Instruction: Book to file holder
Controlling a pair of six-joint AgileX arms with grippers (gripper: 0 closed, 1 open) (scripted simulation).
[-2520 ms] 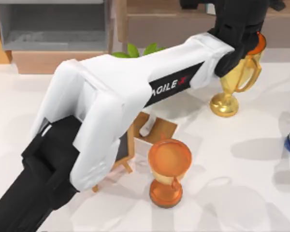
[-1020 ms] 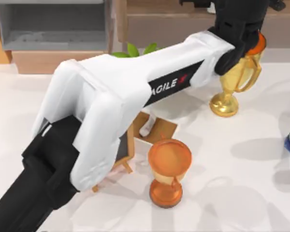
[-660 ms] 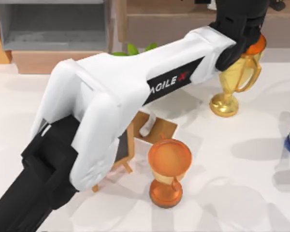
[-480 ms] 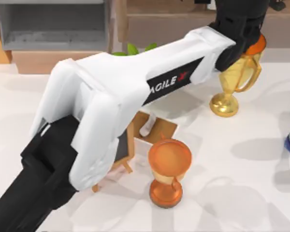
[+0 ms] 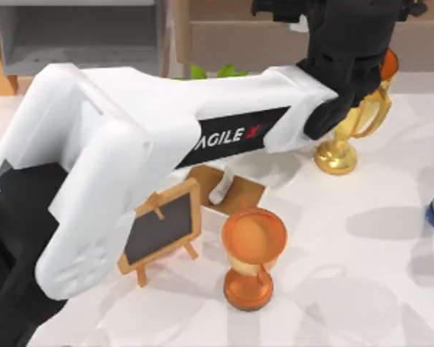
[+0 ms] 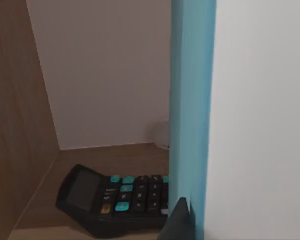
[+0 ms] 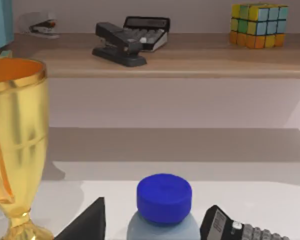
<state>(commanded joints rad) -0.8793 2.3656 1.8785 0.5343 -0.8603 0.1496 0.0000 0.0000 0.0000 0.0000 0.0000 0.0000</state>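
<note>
One readable marking: "AGILE X" on white left arm (image 5: 202, 123); left hand (image 6: 177, 220) grips thick light-blue book (image 6: 190, 110) above black calculator (image 6: 115, 200); right hand's state unclear.

- File holder (image 5: 79, 43) at desk (image 5: 347, 275) far left; shelf (image 5: 275, 32) to its right.
- Chalkboard easel (image 5: 161, 230) left of goblet (image 5: 253, 253); trophy (image 5: 347, 130) right, before the shelf.
- Book (image 6: 192, 115) upright on shelf, calculator (image 6: 115, 197) beside it.

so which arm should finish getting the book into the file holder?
Left. Its hand grips the book at the shelf; the file holder is on its side. The right hand sits by the bottle.
</note>
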